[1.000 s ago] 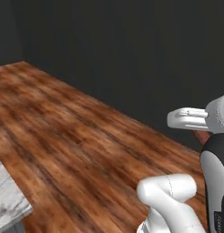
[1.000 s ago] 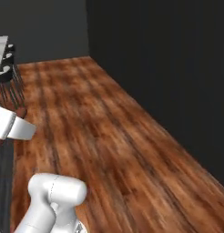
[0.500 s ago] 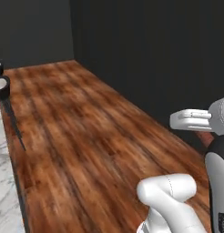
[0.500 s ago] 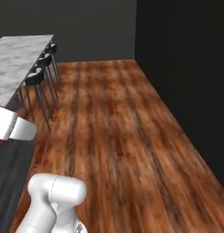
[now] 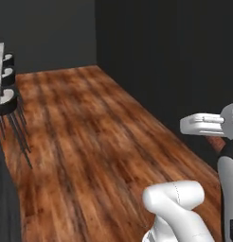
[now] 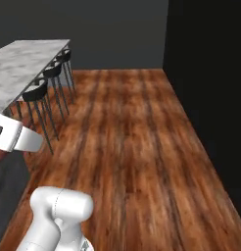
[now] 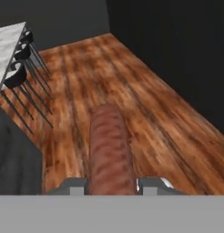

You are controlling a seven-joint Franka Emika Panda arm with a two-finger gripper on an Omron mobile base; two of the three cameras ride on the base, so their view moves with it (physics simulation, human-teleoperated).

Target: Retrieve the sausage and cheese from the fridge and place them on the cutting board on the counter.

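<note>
The sausage (image 7: 109,145), a reddish-brown link, points away from the hand view's lower edge over the wooden floor. My gripper (image 7: 112,184) is shut on its near end, with one dark fingertip on each side. In the left base view the white hand (image 5: 203,125) hangs at the right edge, and a reddish bit of the sausage (image 5: 216,142) shows beneath it. A marble counter top (image 6: 24,63) runs along the left. The cheese, the fridge and the cutting board are out of view.
Black bar stools (image 6: 44,93) stand in a row along the marble top's edge, also seen as stools (image 7: 20,68) at the hand view's upper left. A dark wall (image 6: 210,73) bounds the right side. Brown plank floor (image 6: 132,137) stretches ahead between them.
The base has turned, so both base views have swung: the marble top and stools have come into sight on the left. The sausage stays held in the shut gripper.
</note>
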